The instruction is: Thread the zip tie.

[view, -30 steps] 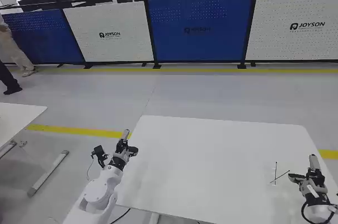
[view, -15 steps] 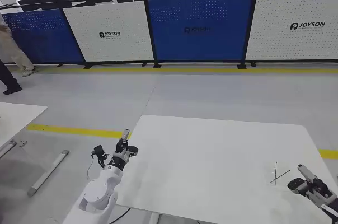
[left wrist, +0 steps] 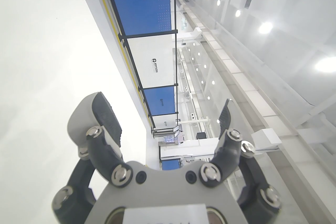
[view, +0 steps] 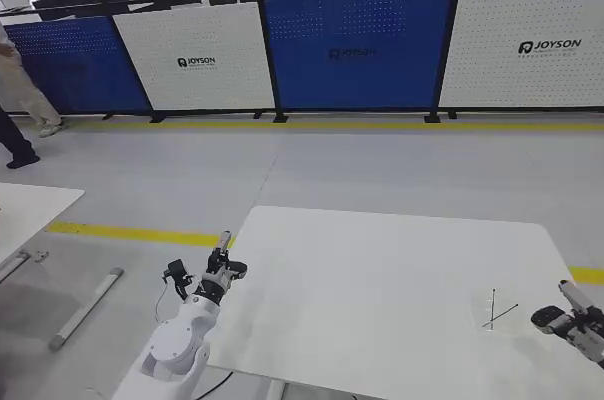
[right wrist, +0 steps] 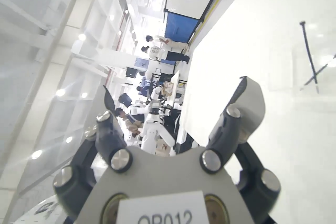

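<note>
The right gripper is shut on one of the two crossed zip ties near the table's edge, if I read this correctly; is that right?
Not quite: the right gripper is open and holds nothing, as the right wrist view shows. The two crossed zip ties lie untouched on the table near its edge, apart from the gripper.

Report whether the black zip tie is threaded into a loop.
Unthreaded: the black zip tie lies straight on the table, forming no loop.
</note>
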{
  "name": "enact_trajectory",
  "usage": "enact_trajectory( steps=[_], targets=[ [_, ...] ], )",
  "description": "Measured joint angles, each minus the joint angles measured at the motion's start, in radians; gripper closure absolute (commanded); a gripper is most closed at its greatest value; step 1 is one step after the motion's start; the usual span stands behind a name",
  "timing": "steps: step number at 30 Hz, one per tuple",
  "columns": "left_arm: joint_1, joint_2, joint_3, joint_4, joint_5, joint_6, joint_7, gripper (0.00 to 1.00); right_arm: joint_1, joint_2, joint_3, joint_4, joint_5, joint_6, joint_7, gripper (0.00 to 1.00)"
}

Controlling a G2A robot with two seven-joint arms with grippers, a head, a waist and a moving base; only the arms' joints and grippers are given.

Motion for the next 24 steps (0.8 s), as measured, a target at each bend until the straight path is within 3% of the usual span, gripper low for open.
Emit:
enact_trajectory(
  steps=[3, 6, 9, 12, 24],
  targets=[
    [0.000, 0.000, 0.000, 0.000, 0.000, 0.000, 0.000, 0.00, 0.082, 0.024, 0.034, 0.078, -0.024, 0.039, 0.240, 0.00],
    [0.000, 0.000, 0.000, 0.000, 0.000, 0.000, 0.000, 0.00, 0.149, 0.044, 0.008, 0.131, -0.128, 0.073, 0.365, 0.00],
    [0.000, 0.000, 0.000, 0.000, 0.000, 0.000, 0.000, 0.00, 0.204, 0.064, -0.079, 0.184, -0.228, 0.114, 0.383, 0.00],
    [0.000, 0.000, 0.000, 0.000, 0.000, 0.000, 0.000, 0.00, 0.249, 0.083, -0.157, 0.230, -0.295, 0.115, 0.380, 0.00],
    [0.000, 0.000, 0.000, 0.000, 0.000, 0.000, 0.000, 0.00, 0.252, 0.083, -0.157, 0.232, -0.297, 0.113, 0.380, 0.00]
  ],
)
